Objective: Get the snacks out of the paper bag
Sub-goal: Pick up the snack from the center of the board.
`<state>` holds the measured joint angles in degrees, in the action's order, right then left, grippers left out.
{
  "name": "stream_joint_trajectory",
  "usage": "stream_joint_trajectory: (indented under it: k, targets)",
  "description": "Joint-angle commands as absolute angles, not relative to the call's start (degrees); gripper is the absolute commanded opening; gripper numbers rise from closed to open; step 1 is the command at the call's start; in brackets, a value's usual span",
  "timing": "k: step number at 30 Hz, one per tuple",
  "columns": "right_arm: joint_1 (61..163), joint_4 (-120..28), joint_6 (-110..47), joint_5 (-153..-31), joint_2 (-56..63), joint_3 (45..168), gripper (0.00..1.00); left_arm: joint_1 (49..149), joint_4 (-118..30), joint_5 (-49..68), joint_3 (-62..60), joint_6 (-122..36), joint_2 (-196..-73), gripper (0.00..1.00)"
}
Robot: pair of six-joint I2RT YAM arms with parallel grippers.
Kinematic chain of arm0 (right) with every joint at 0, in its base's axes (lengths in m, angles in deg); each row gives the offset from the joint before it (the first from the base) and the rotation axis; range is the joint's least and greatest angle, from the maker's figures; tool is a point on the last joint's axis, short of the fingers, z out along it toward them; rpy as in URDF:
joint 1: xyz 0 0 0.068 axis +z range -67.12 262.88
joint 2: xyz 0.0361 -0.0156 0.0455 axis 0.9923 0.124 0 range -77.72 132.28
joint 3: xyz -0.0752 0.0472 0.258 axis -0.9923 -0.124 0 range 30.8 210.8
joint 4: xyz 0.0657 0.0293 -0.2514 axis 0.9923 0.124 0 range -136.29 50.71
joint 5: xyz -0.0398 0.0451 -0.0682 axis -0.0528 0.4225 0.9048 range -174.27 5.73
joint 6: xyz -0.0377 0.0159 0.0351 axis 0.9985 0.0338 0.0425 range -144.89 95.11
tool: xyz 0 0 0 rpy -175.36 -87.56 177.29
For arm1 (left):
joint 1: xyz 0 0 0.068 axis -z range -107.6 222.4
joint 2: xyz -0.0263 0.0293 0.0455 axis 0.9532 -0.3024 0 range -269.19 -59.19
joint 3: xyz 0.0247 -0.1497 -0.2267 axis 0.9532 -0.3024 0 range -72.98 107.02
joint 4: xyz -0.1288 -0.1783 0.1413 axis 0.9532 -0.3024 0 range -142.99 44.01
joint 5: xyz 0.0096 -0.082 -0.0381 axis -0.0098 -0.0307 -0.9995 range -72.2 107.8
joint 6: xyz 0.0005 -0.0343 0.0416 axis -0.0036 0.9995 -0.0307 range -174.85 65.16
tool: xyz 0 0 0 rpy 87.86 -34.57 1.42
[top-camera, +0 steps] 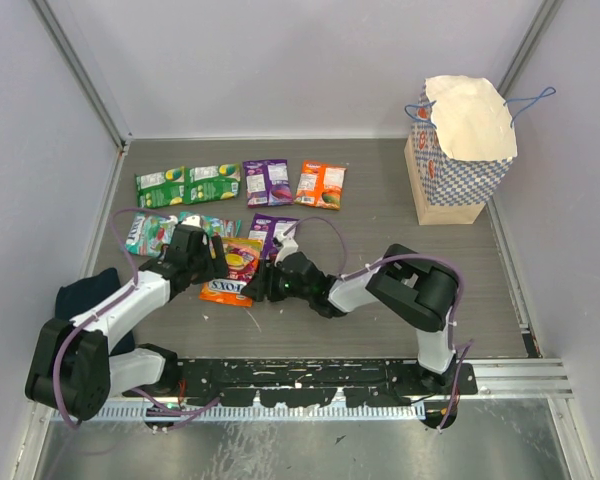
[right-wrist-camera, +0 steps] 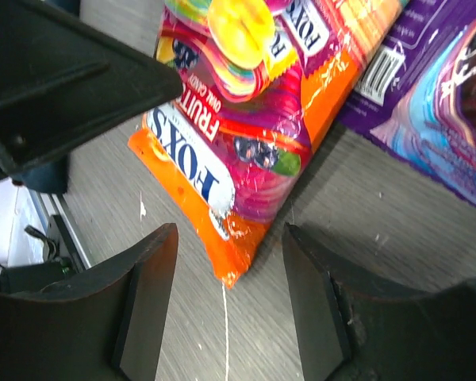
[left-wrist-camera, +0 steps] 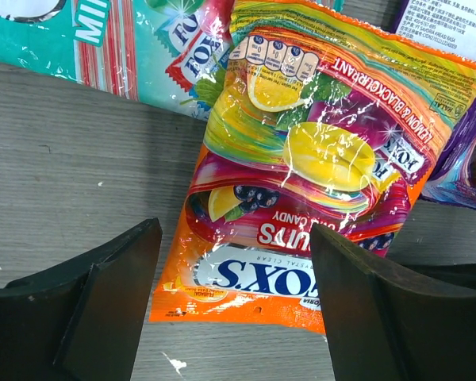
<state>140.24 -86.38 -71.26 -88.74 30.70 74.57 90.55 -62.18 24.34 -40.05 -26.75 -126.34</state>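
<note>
Under our left gripper (left-wrist-camera: 234,262) and right gripper (right-wrist-camera: 230,254), fingers wide and empty, lies a glossy orange-yellow candy packet (left-wrist-camera: 317,151): light, slippery; we'd pinch its crimped edge.

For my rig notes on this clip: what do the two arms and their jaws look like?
Left arm and right arm: white links between bulky black joints, a purple cable looping along each. Jaws are matte black, flat wedge-shaped blocks.

The blue-checkered paper bag (top-camera: 458,150) stands upright, mouth open, at the counter's (top-camera: 380,230) far right corner. The snacks (top-camera: 270,183) lie flat well to its left in two rows, the orange-yellow packet (top-camera: 230,275) nearest, slightly askew.
</note>
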Motion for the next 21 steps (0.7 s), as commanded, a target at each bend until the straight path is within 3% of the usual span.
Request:
stream_joint_trajectory:
  k: [1,6,8,11,15,21]
  targets:
    - [140.27,-87.42,-73.27,-84.76,32.63,78.01,0.61,89.59,-59.16,22.63,-40.11,-26.32,-127.02,0.77]
    - [140.21,-86.63,-73.63,-84.58,35.02,80.91,0.6,88.05,-58.61,19.1,-39.41,-25.49,-130.69,0.77]
    - [140.21,-86.69,-73.82,-84.79,35.75,81.45,0.53,87.51,-59.02,18.22,-38.7,-25.44,-132.43,0.77]
    - [140.22,-86.96,-73.8,-84.82,35.64,81.5,0.36,86.95,-58.56,15.96,-38.43,-25.19,-134.35,0.76]
    - [140.22,-87.5,-71.79,-85.19,34.39,80.94,0.02,86.68,-57.37,13.34,-38.96,-24.13,-133.18,0.67]
    - [140.11,-88.24,-64.38,-88.68,26.17,78.17,0.01,86.82,-57.32,12.42,-41.03,-19.29,-119.14,0.64]
